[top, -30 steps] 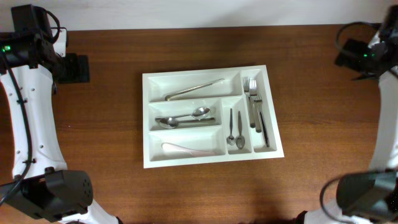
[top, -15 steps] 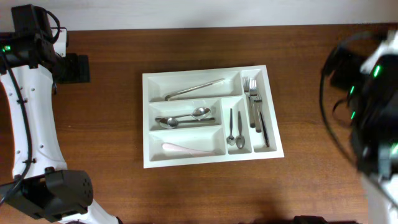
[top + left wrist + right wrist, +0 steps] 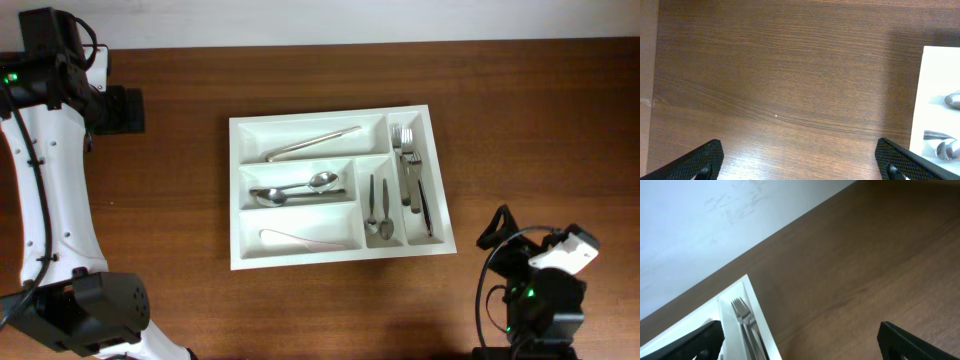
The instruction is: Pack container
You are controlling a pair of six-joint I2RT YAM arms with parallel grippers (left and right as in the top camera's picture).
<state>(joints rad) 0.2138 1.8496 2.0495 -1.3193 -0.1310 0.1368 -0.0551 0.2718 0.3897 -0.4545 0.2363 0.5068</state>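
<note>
The container, a large white cutlery tray (image 3: 234, 190), lies in the middle of the table. Its compartments hold metal tongs (image 3: 312, 143), large spoons (image 3: 298, 190), a white utensil (image 3: 300, 240), small spoons (image 3: 377, 210) and forks with knives (image 3: 410, 175). My left gripper (image 3: 122, 108) hovers at the far left, open and empty; its wrist view (image 3: 800, 167) shows bare wood and the tray's edge (image 3: 937, 85) at right. My right gripper (image 3: 497, 235) hovers well above the table at the front right, open and empty (image 3: 800, 340); its wrist view shows the tray's fork corner (image 3: 742, 315).
The table is dark brown wood (image 3: 520, 120). A pale wall (image 3: 715, 220) runs behind its far edge. The right arm's gripper, wrist and cables (image 3: 540, 300) crowd the front right corner. The left arm (image 3: 50, 200) runs down the left edge.
The right arm has swung from the far right corner down to the front right and folded back there. The left arm and the tray's contents have not moved.
</note>
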